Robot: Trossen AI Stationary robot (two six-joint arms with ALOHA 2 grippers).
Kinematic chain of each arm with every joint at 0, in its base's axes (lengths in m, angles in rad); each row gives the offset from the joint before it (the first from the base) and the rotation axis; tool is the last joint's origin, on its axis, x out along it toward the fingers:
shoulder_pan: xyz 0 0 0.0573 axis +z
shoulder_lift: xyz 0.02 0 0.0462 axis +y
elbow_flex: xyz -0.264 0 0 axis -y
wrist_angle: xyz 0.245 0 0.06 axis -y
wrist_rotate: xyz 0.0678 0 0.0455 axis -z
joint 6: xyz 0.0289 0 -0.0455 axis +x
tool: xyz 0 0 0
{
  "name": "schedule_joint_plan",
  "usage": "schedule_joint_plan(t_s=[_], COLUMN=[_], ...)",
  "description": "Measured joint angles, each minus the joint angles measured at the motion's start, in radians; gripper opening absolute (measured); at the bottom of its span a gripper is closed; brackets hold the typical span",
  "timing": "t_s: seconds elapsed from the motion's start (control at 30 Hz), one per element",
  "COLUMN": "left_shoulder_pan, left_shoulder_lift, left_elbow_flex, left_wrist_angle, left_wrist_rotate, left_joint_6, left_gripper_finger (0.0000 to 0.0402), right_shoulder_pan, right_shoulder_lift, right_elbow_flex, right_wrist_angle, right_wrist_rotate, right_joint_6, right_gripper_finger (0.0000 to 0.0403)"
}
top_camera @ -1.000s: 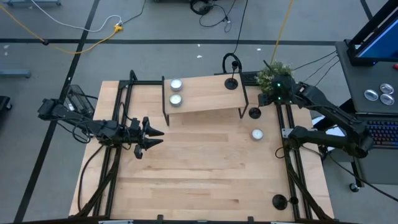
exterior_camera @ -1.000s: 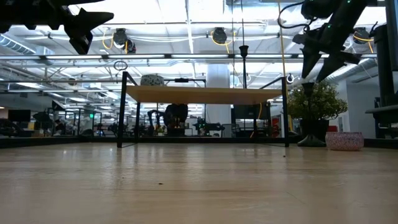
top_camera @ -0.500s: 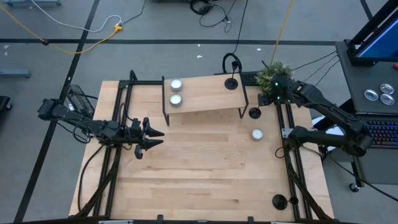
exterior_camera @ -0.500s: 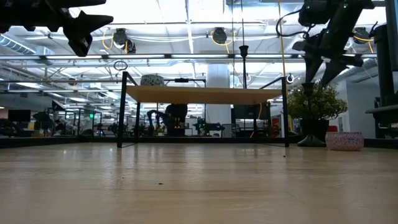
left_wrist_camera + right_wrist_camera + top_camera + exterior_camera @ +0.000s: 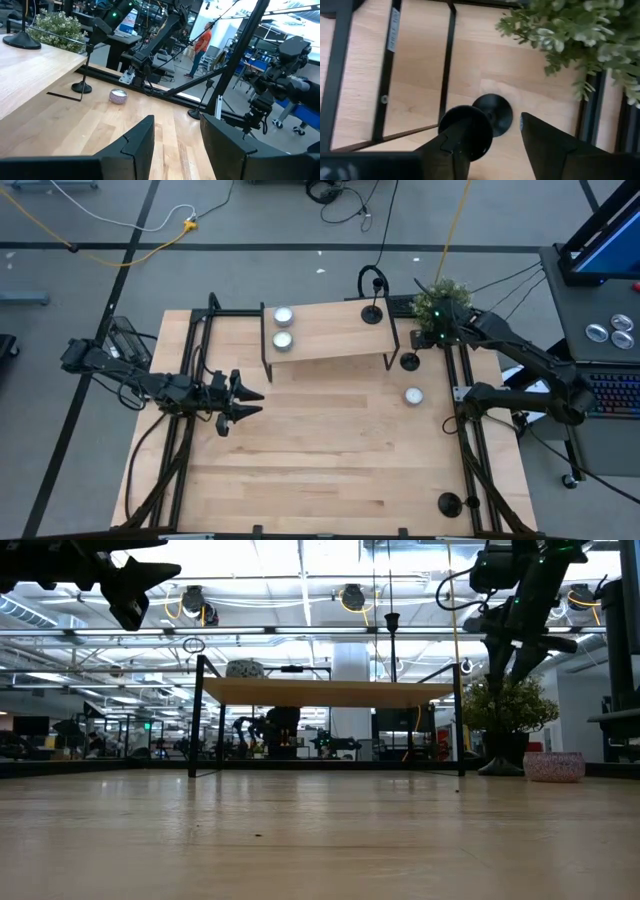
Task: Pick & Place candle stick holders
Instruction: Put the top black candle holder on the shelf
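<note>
Hidden and cut-off parts

In the right wrist view, the right gripper (image 5: 492,145) is covering part of a candle stick holder (image 5: 496,112), and its stem is hard to make out. The plant (image 5: 580,35) is running off the edge. In the low view, the left gripper (image 5: 130,595) is showing only partly, perhaps spread.

Bright, even overhead light; ceiling lamps (image 5: 352,596) glare in the low view, wrist-view fingers (image 5: 465,131) blurred.
</note>
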Motion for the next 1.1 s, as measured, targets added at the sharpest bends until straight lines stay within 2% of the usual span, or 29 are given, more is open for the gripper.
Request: schedule_joint_plan(t_s=[0.17,0.4,0.77,0.97,1.1], left_shoulder_pan=[0.000,0.000,0.000,0.000,0.000], left_shoulder_lift=[0.000,0.000,0.000,0.000,0.000], left_elbow_flex=[0.000,0.000,0.000,0.000,0.000], left_wrist_angle=[0.000,0.000,0.000,0.001,0.002], left_wrist_rotate=[0.000,0.000,-0.001,-0.002,-0.004], left_joint_6=[-0.001,0.003,0.010,0.007,0.001], left_gripper_finger=[0.0164,0.0164,0.0164,0.0163,0.0163], right_shoulder_pan=[0.001,0.001,0.002,0.001,0.002], right_shoulder_lift=[0.025,0.026,0.004,-0.049,-0.092], right_elbow_flex=[0.001,0.000,-0.003,-0.007,-0.006], right_wrist_angle=[0.019,0.025,0.032,0.021,0.029], right_wrist_rotate=[-0.002,-0.011,-0.011,0.010,-0.019], right_joint_6=[0.002,-0.009,-0.025,-0.024,-0.011], right_gripper_finger=[0.0106,0.0017,0.0010,0.0004,0.0001])
